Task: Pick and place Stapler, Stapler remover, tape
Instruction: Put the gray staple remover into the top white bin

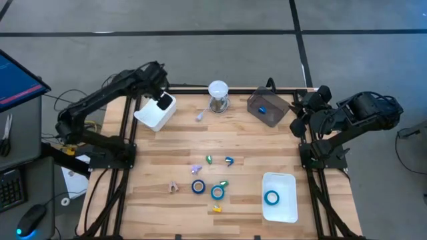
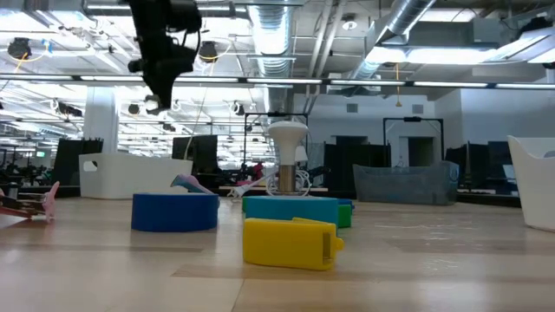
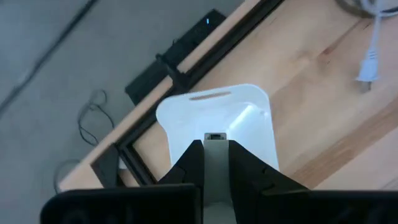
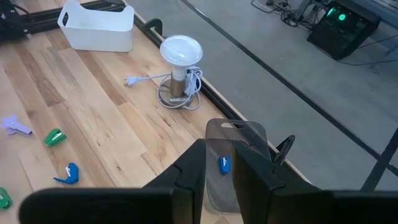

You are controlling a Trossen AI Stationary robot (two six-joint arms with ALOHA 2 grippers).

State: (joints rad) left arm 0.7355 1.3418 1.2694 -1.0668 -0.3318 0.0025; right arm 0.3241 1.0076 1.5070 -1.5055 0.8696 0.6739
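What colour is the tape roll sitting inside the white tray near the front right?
Blue, with a pale core. The tape roll in the white tray shows best in the high view.

Lab hall: exposed ceiling ducts [image 2: 286, 39], strip lights, wooden workbench [image 1: 253, 143].

Pale wooden table [image 1: 247, 157], planked, smooth with a faint sheen. White trays, upper left [image 1: 156, 112] and lower right [image 1: 280, 198], of smooth matt plastic. Grey bin [image 1: 268, 107], upper right of centre, of translucent plastic. Blue tape rolls [image 1: 198, 187] glossy-looking. Matt dark arms; grey smooth floor.
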